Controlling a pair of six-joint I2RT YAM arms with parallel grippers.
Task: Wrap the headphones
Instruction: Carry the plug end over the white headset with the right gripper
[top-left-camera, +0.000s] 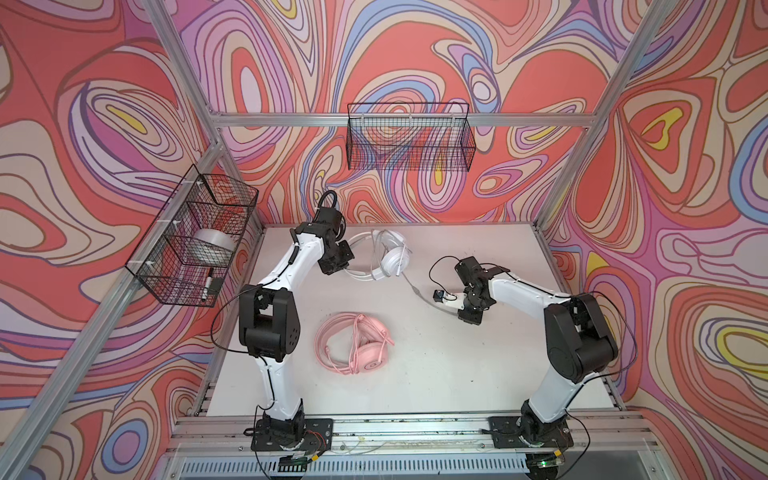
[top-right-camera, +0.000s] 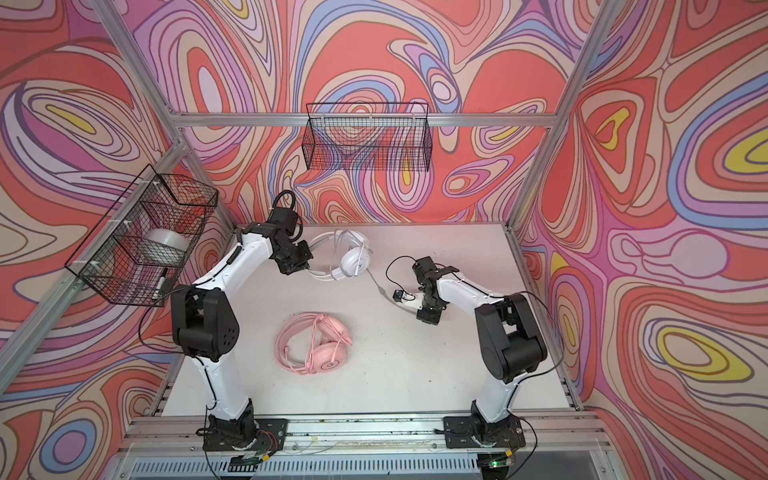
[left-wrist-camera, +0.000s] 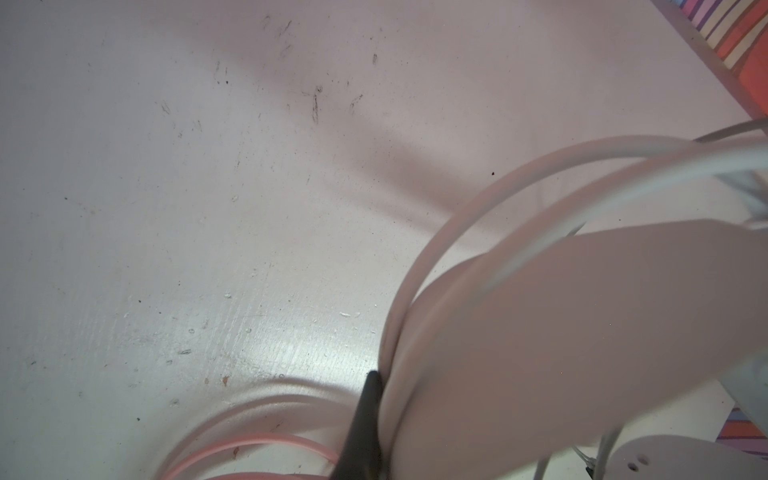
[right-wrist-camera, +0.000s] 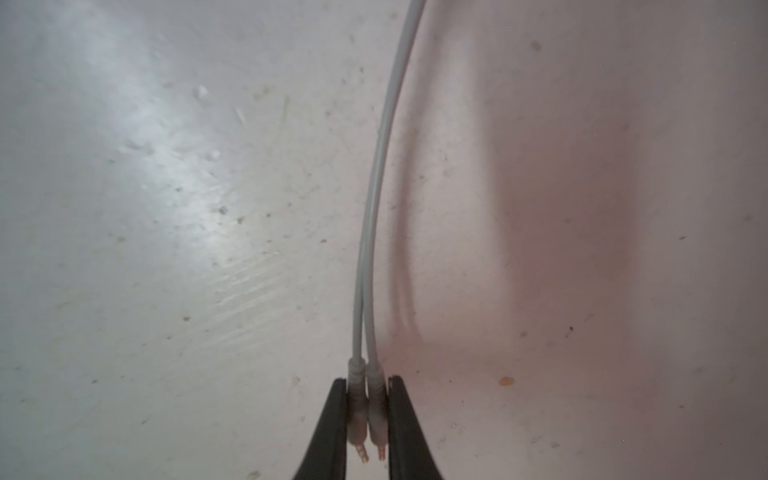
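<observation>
White headphones (top-left-camera: 390, 259), plugs (right-wrist-camera: 357, 407) in right end effector (right-wrist-camera: 368, 380)

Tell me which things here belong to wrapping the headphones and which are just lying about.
Job: white headphones, held by left gripper; their plugs, pinched in right gripper; pink headphones.
Lying about: tape roll and marker in side basket; back basket.

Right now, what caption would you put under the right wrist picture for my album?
The right gripper pinches the grey-white cable's two jack plugs over the table.
</observation>
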